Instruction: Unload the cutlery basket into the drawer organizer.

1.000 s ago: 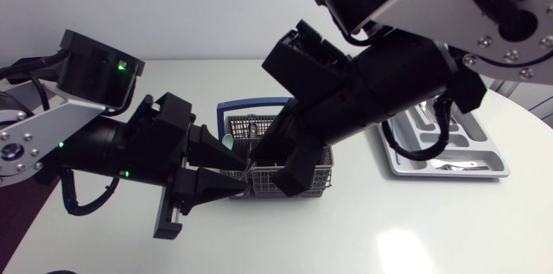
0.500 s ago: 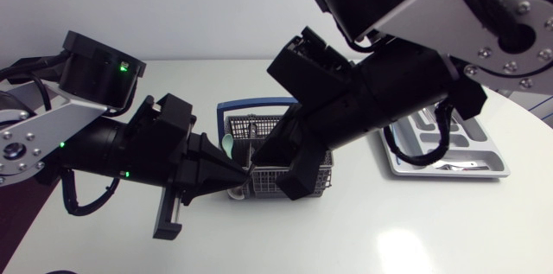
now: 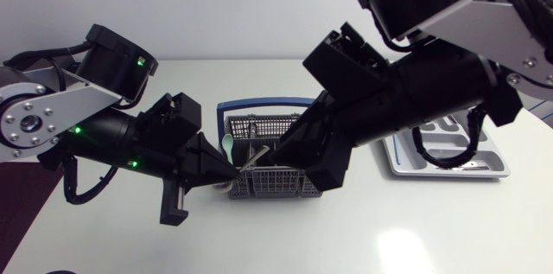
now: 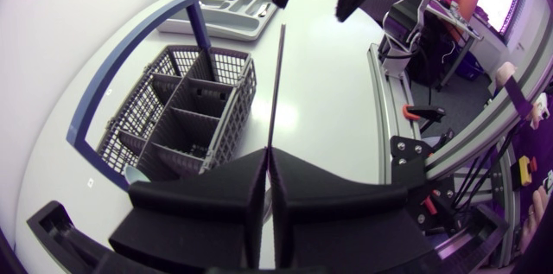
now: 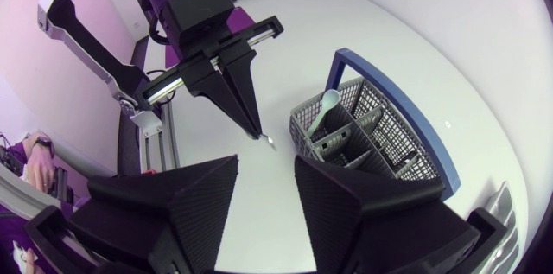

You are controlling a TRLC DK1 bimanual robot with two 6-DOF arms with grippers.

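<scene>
Table (image 3: 415, 231): white top, curved edge, items resting on it. Cutlery basket (image 3: 275, 186): grey mesh, compartmented, blue hoop handle, upright near the middle. Drawer organizer (image 3: 449, 167): pale grey compartmented tray, flat toward the right side, apart from the basket

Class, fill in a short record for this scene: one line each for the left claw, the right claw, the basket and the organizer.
left claw: shut on a thin metal utensil, which is held outside the basket
right claw: open, empty, facing the left claw
basket: on the table between the arms, with a pale spoon standing in one compartment
organizer: on the table by the right arm, apart from the basket
</scene>
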